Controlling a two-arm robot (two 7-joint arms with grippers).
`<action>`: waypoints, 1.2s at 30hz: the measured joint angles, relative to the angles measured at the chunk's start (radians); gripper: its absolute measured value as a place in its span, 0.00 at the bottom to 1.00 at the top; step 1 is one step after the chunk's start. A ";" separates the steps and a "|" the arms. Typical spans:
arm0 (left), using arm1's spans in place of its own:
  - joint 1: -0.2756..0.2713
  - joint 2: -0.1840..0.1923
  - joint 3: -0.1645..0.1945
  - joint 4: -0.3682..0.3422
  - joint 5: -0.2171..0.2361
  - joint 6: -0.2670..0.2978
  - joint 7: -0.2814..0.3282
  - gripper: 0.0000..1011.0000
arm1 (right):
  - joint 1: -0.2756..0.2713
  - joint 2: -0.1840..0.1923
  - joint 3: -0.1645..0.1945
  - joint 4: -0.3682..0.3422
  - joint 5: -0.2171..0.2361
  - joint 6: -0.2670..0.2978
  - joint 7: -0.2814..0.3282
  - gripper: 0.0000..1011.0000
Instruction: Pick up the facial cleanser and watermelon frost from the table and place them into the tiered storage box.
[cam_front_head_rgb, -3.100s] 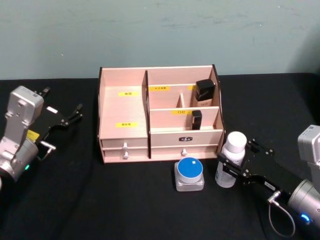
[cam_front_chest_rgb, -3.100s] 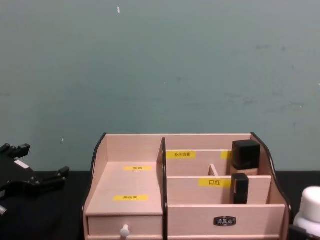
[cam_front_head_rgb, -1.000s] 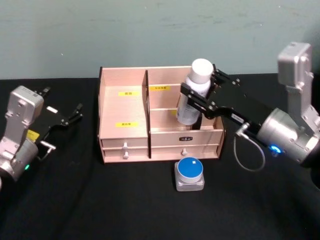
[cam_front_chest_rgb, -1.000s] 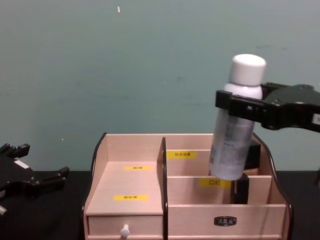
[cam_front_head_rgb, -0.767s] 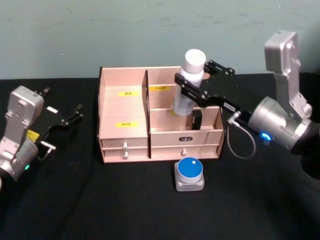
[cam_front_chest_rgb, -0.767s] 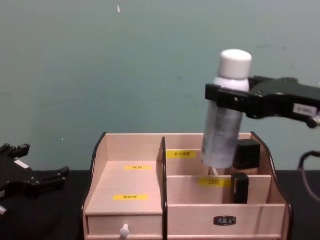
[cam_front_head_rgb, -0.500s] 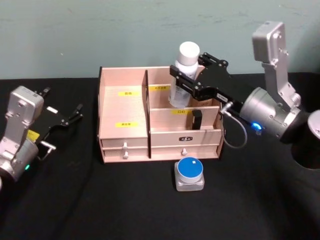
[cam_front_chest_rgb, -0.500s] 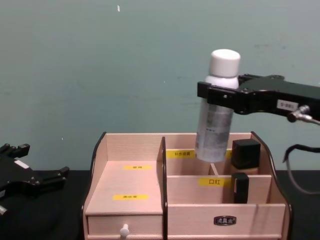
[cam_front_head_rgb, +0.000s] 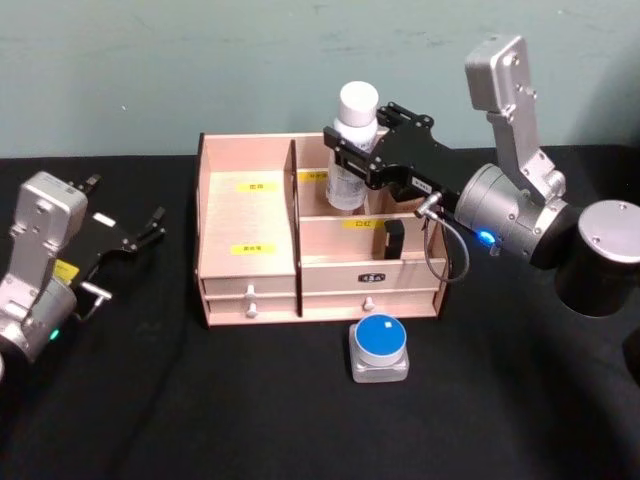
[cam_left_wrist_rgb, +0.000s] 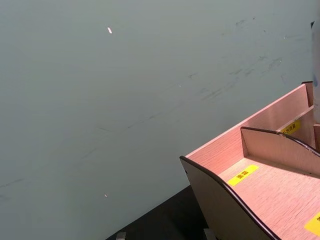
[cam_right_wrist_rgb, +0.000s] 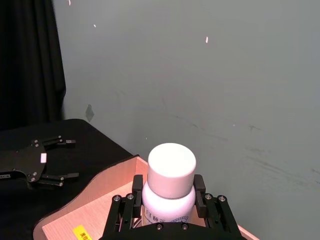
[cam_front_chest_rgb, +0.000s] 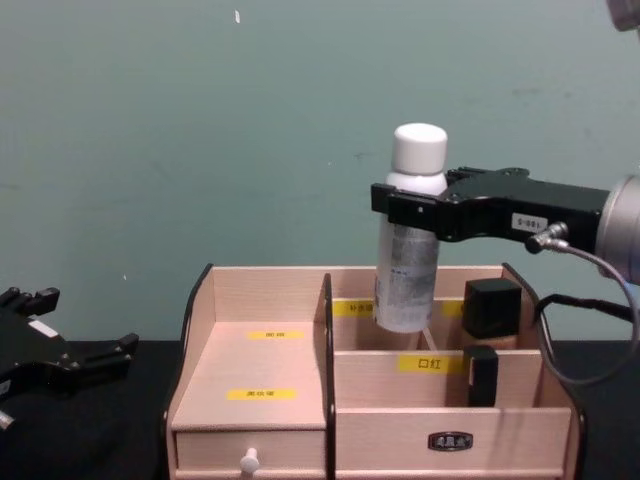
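Note:
My right gripper (cam_front_head_rgb: 360, 148) is shut on a white-capped bottle (cam_front_head_rgb: 347, 185), one of the two task items; its label is unreadable. The bottle (cam_front_chest_rgb: 405, 290) hangs almost upright, its base dipped into the back right tier of the tiered storage box (cam_front_head_rgb: 245, 215), behind a yellow label. From the right wrist I see the white cap (cam_right_wrist_rgb: 171, 164) between my fingers. A square clear jar with a blue lid (cam_front_head_rgb: 379, 348) sits on the table in front of the box's drawers. My left gripper (cam_front_head_rgb: 150, 232) rests open at the far left.
A black cube (cam_front_chest_rgb: 492, 307) stands in the back right tier and a black lipstick-like stick (cam_front_chest_rgb: 481, 375) in the tier below it. The box's left tiers (cam_front_chest_rgb: 250, 360) hold nothing. Black cloth covers the table; a green wall stands close behind.
The right gripper lifted the bottle from the table right of the jar, carried it left over the box and lowered its base into the back tier. The left arm has not moved.

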 joint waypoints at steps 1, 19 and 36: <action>0.000 0.000 0.000 0.000 0.000 0.000 0.000 0.99 | 0.003 -0.002 -0.002 0.005 -0.002 0.000 0.000 0.59; 0.000 0.000 0.000 0.000 0.000 0.000 0.000 0.99 | 0.048 -0.035 -0.020 0.077 -0.038 0.014 0.000 0.59; 0.000 0.000 0.000 0.000 0.000 0.000 0.000 0.99 | 0.056 -0.052 -0.029 0.130 -0.057 0.025 0.004 0.59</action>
